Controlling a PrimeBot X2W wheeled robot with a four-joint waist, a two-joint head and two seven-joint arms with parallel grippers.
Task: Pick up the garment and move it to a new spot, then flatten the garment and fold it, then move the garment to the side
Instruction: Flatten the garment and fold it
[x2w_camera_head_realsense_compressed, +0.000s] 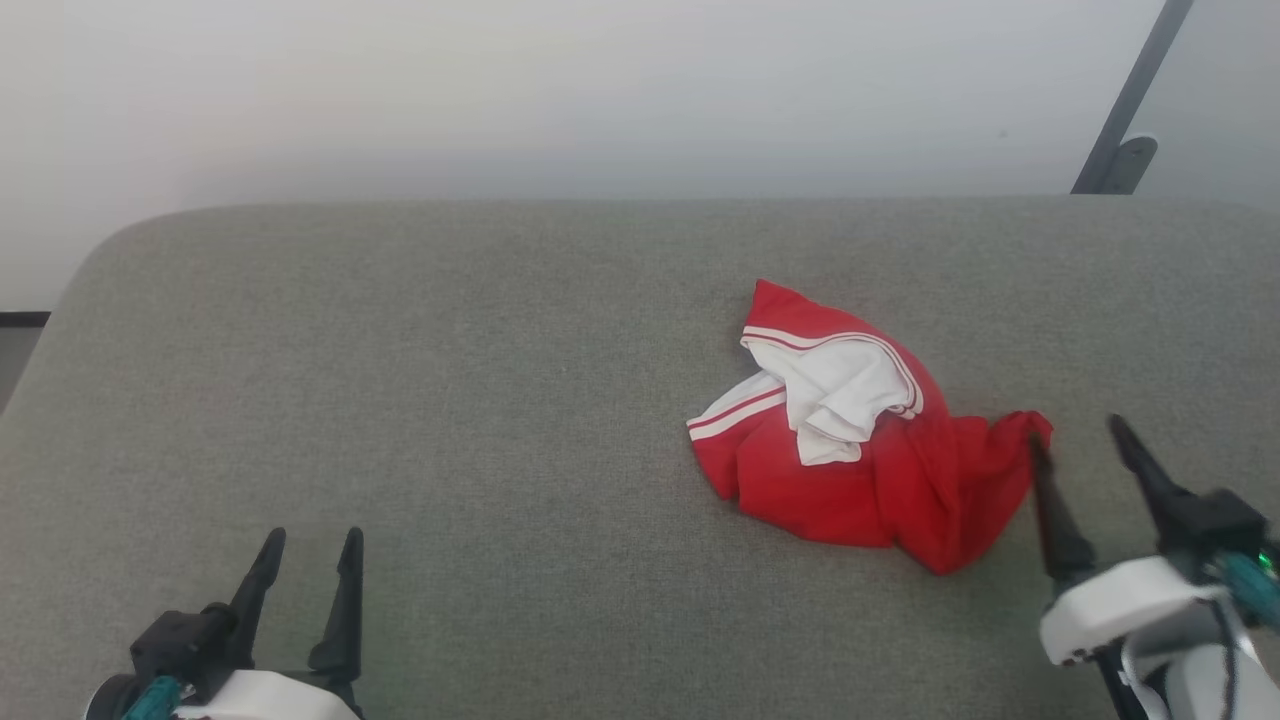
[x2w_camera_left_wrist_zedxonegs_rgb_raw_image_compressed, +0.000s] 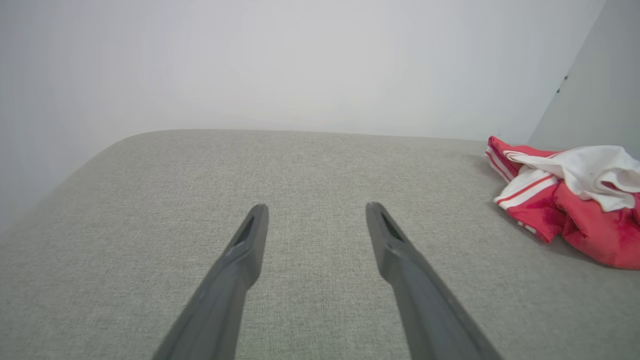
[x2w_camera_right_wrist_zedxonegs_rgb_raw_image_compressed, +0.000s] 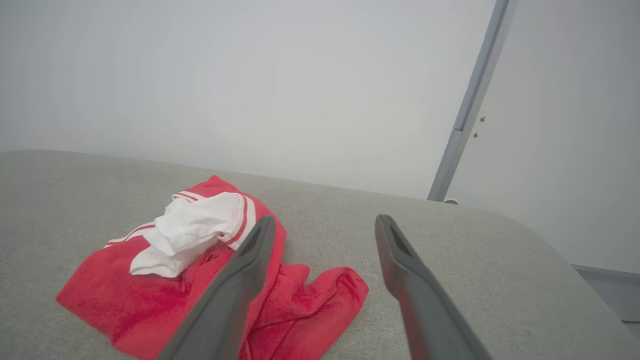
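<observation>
The garment (x2w_camera_head_realsense_compressed: 880, 460) lies crumpled in a heap on the grey padded table (x2w_camera_head_realsense_compressed: 450, 400), right of centre: red cloth with a white sleeve panel and red-and-white striped trim bunched on top. My right gripper (x2w_camera_head_realsense_compressed: 1075, 432) stands open just right of the heap, its left finger at the garment's right edge. In the right wrist view the garment (x2w_camera_right_wrist_zedxonegs_rgb_raw_image_compressed: 150, 295) spreads under and left of that finger, with the right gripper (x2w_camera_right_wrist_zedxonegs_rgb_raw_image_compressed: 322, 222) holding nothing. My left gripper (x2w_camera_head_realsense_compressed: 312, 538) is open at the lower left, far from the cloth. The left wrist view has the garment (x2w_camera_left_wrist_zedxonegs_rgb_raw_image_compressed: 585, 220) at its right edge and the left gripper (x2w_camera_left_wrist_zedxonegs_rgb_raw_image_compressed: 315, 210) over bare table.
A pale wall runs behind the table's rounded far edge. A dark slanted bar (x2w_camera_head_realsense_compressed: 1130, 100) stands at the back right, seen also as a grey bar (x2w_camera_right_wrist_zedxonegs_rgb_raw_image_compressed: 467, 105) in the right wrist view. Wide bare table surface extends left of the heap.
</observation>
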